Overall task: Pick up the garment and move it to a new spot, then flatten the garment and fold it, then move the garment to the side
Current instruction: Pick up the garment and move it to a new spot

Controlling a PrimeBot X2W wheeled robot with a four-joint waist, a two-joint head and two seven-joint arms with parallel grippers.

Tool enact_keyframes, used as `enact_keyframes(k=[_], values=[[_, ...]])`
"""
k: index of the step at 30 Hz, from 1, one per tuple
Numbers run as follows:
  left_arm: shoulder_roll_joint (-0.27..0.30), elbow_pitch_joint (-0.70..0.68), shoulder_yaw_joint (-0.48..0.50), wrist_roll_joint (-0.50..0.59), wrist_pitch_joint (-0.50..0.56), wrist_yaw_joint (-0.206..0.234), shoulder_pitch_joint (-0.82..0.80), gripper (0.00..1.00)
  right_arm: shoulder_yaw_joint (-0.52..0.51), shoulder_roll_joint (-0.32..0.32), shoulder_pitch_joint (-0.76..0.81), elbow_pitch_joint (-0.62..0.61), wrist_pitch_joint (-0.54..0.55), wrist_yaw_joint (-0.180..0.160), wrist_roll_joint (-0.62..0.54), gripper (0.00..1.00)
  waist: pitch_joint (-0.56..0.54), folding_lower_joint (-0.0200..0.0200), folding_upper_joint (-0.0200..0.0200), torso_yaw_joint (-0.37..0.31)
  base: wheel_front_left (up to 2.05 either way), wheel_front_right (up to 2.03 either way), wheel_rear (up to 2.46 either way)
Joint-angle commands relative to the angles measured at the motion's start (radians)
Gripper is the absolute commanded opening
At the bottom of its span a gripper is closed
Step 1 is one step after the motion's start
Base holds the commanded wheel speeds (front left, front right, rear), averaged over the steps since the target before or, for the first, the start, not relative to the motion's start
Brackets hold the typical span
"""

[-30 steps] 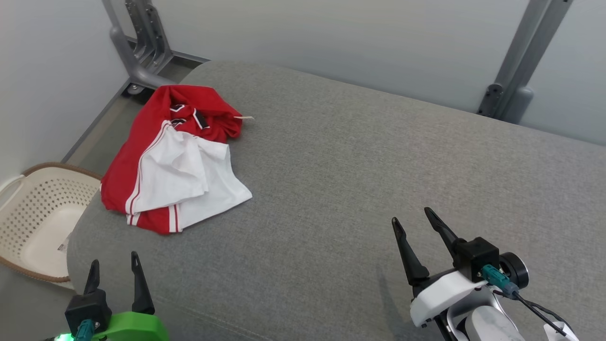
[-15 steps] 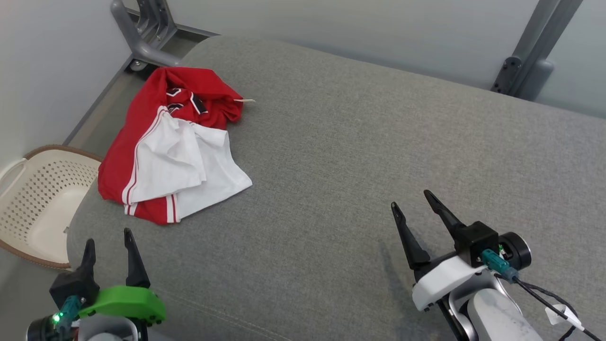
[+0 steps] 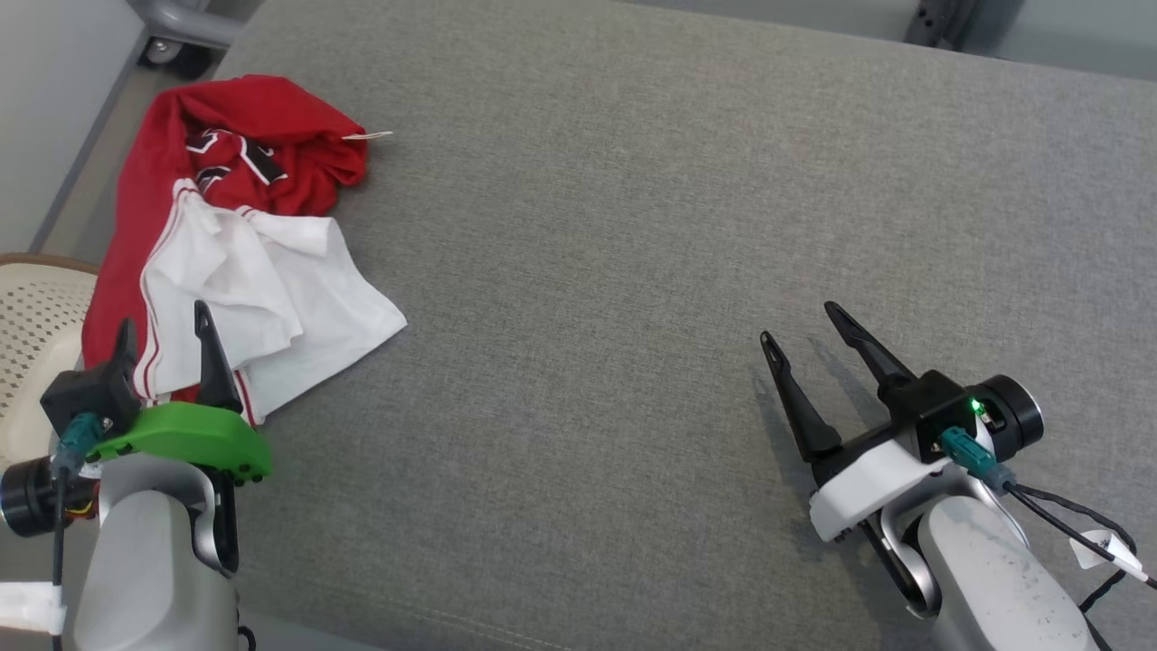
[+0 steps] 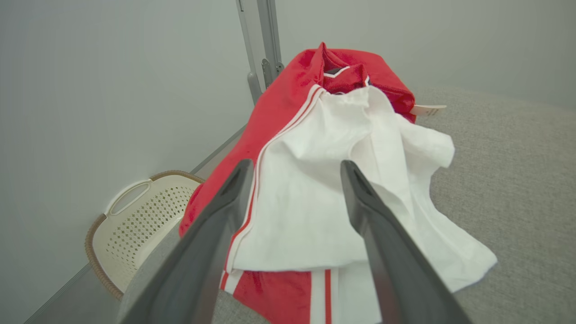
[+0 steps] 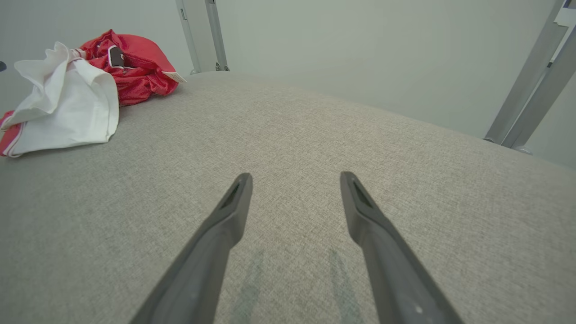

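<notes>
Head view: the red and white garment [image 3: 271, 271] lies bunched up on the left side of the grey cushion [image 3: 587, 226]. The left gripper [image 3: 163, 315], fingers apart, is right at its near edge. The right gripper [image 3: 799, 322], also apart, is far off.

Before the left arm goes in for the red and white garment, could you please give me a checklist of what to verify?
1. Left gripper open: ok, fingers spread wide.
2. Left gripper aimed at the garment: ok, in the left wrist view its fingers frame the white panel.
3. Garment gripped: not ok, nothing is pinched yet.
4. Right gripper open and empty: ok, it is over bare cushion, apart from the garment.
5. Garment wholly on the cushion: cannot tell, its red side lies along the left edge, beside the basket.
6. Room for a new spot: ok, bare cushion lies between garment and right gripper.
</notes>
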Motion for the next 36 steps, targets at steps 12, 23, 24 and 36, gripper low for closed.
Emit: enact_keyframes(k=[12,23,24,36], values=[[0.049,0.168,0.032,0.047,0.001,0.043,-0.170,1.00,-0.007,-0.019,-0.036,-0.006,-0.003,0.000,0.008,1.00,0.109,0.0000,0.0000,-0.109,0.00,0.00,0.00],[0.060,0.155,0.046,0.057,0.001,0.054,-0.201,0.00,-0.016,0.003,-0.037,0.006,-0.003,0.000,0.021,1.00,0.090,0.0000,0.0000,-0.132,0.00,0.00,0.00],[0.060,0.138,0.047,0.057,0.001,0.053,-0.203,0.00,-0.017,0.006,-0.034,0.008,-0.003,0.000,0.022,1.00,0.084,0.0000,0.0000,-0.134,0.00,0.00,0.00],[0.038,-0.089,-0.027,0.101,0.000,-0.023,-0.214,0.00,-0.040,0.068,0.003,0.025,-0.003,0.000,0.039,1.00,-0.009,0.0000,0.0000,-0.181,0.00,0.00,0.00]])
